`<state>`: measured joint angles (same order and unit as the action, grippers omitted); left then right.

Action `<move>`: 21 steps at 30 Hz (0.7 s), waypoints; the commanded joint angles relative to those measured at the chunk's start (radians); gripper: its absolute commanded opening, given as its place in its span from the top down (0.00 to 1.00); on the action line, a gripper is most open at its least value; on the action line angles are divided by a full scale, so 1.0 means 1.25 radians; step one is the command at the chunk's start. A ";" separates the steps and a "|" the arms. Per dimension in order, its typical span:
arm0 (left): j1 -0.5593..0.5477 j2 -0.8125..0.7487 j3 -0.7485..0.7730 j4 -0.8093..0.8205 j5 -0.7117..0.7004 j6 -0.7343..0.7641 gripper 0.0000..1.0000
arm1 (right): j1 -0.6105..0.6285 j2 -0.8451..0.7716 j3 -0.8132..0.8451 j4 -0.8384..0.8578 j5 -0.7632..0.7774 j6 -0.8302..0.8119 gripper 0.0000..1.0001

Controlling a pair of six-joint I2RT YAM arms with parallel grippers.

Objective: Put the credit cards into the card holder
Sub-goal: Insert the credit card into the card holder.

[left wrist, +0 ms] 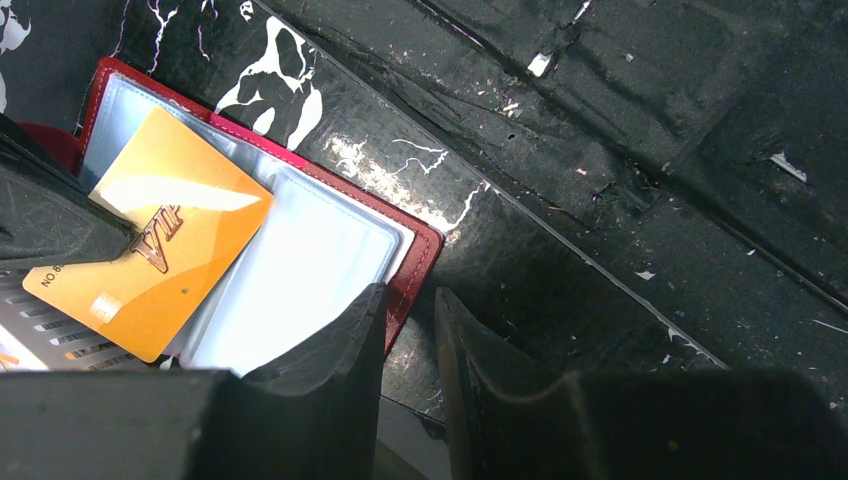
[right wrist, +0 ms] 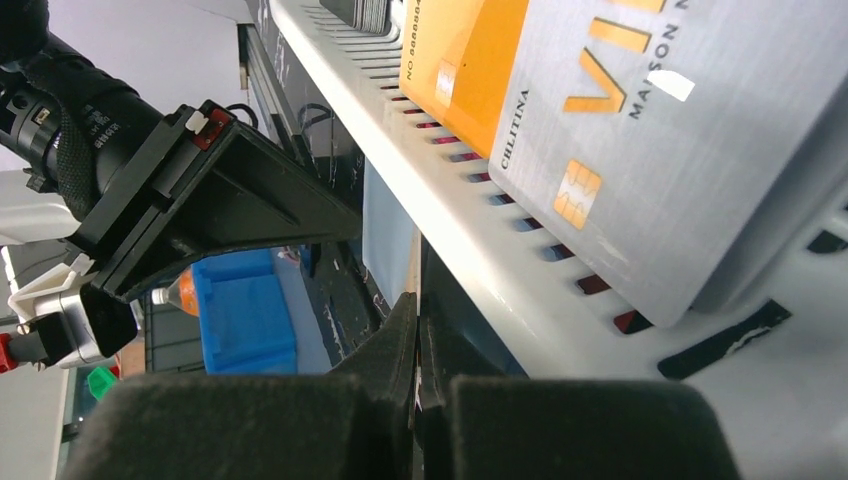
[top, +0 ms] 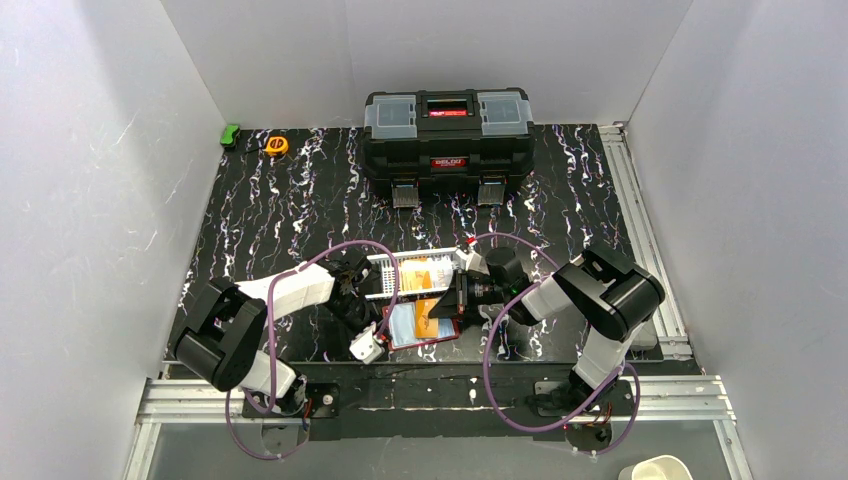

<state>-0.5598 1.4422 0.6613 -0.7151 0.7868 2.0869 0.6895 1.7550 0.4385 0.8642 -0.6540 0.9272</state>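
Red card holder lies open on the marbled table, with an orange card slantwise across its clear sleeves. Left gripper is at the holder's edge, fingers a narrow gap apart, nothing visible between them. Right gripper has its fingers pressed together beside the white basket, where a silver card sits.

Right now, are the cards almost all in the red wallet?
Not yet. The card holder lies open. The right fingers pinch an orange card over its sleeves, not tucked in. A silver card and another orange card sit in the white basket.
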 commanded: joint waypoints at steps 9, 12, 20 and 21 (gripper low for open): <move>-0.005 -0.005 -0.031 -0.029 -0.023 0.218 0.76 | 0.006 -0.035 0.018 -0.152 0.038 -0.069 0.99; -0.005 -0.006 -0.031 -0.029 -0.021 0.219 0.76 | 0.007 -0.035 0.010 -0.150 0.050 -0.068 0.99; -0.005 -0.003 -0.031 -0.027 -0.019 0.220 0.77 | 0.010 -0.049 0.000 -0.131 0.109 -0.048 0.99; -0.005 -0.004 -0.031 -0.027 -0.019 0.219 0.77 | 0.012 -0.052 -0.002 -0.129 0.119 -0.045 0.99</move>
<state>-0.5598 1.4357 0.6548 -0.7109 0.7872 2.0869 0.6994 1.7107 0.4545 0.7341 -0.6121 0.8722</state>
